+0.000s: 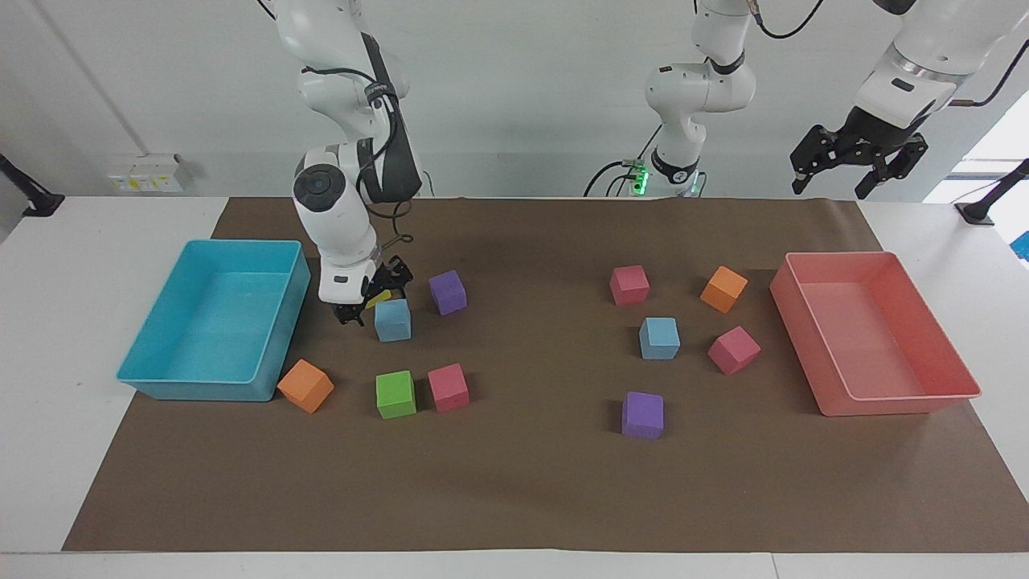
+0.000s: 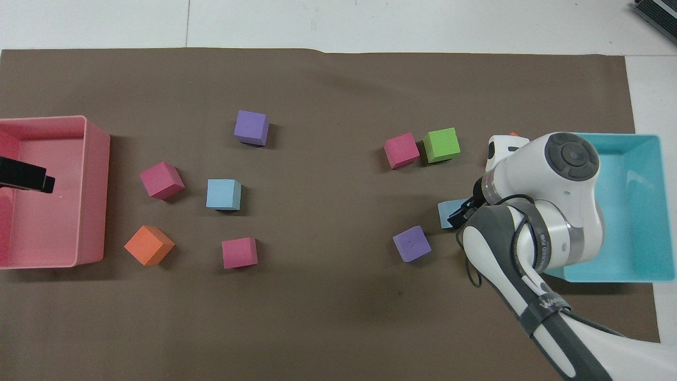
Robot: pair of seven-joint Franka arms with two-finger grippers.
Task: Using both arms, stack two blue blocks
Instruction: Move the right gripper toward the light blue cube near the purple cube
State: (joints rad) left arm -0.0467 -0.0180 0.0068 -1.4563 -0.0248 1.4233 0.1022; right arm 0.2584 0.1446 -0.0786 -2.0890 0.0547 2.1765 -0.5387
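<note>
Toward the left of the facing view, the right claw (image 1: 371, 299) hangs low with its fingers spread apart, gripping nothing, just beside one blue block (image 1: 392, 320) and over the yellow block (image 1: 375, 301), of which only a sliver shows under it. That blue block sits on the brown paper (image 1: 514, 482) covering the tabletop, near the turquoise tray (image 1: 161, 384) and between the purple block (image 1: 447, 291) and the green block (image 1: 395, 394); in the overhead view the right arm (image 2: 545, 211) covers most of it. A second blue block (image 1: 659, 338) lies right of centre in the facing view, well apart from the first, among a pink block (image 1: 629, 285), an orange block (image 1: 723, 289) and another purple block (image 1: 642, 415). At the upper right of the facing view the left claw (image 1: 858, 170) waits high up, open and empty, above the pink tray (image 1: 884, 398).
</note>
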